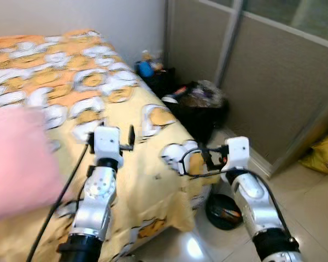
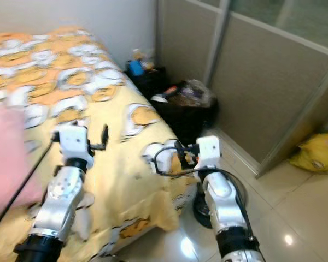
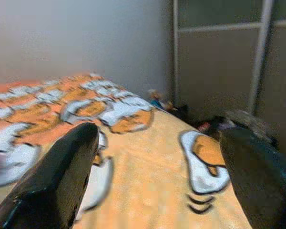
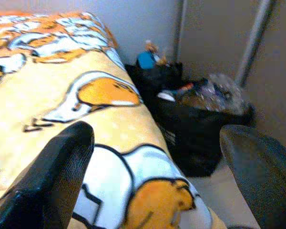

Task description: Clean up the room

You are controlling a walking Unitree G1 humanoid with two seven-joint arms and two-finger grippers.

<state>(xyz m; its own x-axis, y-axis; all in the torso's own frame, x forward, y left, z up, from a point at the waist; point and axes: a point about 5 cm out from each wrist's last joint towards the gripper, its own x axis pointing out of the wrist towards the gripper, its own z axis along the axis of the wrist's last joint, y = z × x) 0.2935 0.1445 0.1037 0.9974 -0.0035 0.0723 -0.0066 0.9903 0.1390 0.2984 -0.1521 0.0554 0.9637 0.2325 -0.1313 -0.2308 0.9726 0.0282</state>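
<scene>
bed with a yellow and orange cartoon-print cover (image 1: 98, 93), long axis running from near the camera away toward the pale back wall (image 1: 71, 16), far corner pointing at the dark clutter by the wall. soft pink blurred shape (image 1: 19, 164) lying on the bed's left part. left claw (image 1: 110, 134) raised over the cover, fingers (image 3: 52, 181) spread wide apart, holding nothing. right claw (image 1: 192, 158) just past the bed's right edge, over its corner, also spread wide and empty. black bin stuffed with rubbish (image 1: 199, 109) on the floor just beside the bed's right edge, before the grey sliding panels (image 1: 273, 82); small blue item (image 1: 145, 68) on a dark low stand beyond it. seen from the head: yellow bag (image 1: 322, 155) on the tiled floor at far right, and a round black object (image 1: 223, 210) on the floor under the right arm. seen from the right wrist: bin contents closer, clear wrapping (image 4: 219, 93) heaped on top, blue item (image 4: 145, 59) behind.
</scene>
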